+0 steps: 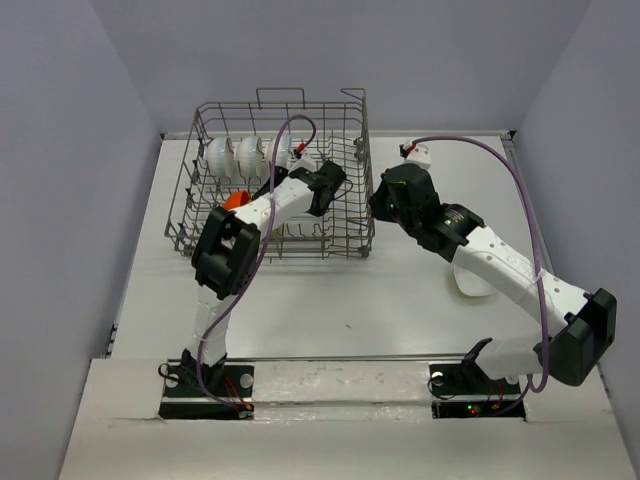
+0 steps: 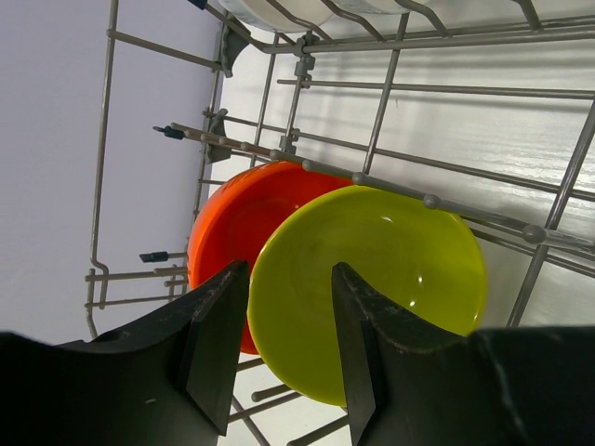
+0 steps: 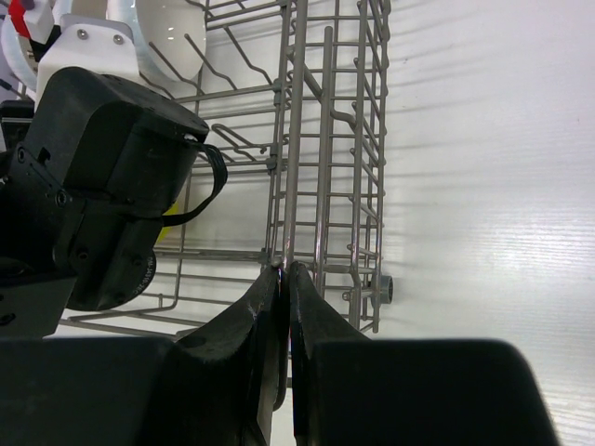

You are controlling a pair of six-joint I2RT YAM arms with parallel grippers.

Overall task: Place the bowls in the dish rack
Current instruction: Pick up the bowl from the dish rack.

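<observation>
— Where is the dish rack [image 1: 300, 250]?
— On the far left of the table [image 1: 400, 290], with both tools at it.
— The left tool [image 2: 288, 269]?
— Inside the rack, jaws apart. The lime bowl [image 2: 390, 269] shows between them; I cannot tell if they touch.
— And that bowl?
— On edge against a rack wire, with the orange bowl [image 2: 232, 223] just behind.
— The right tool [image 3: 284, 269]?
— Pinched closed on a wire of the rack's right wall.

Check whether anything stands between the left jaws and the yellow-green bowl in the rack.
Nothing visible does. The left gripper hangs open over the yellow-green bowl, bare bowl showing in its gap. The orange bowl leans behind it, off to one side, and a wire of the dish rack crosses beyond its far rim.
</observation>
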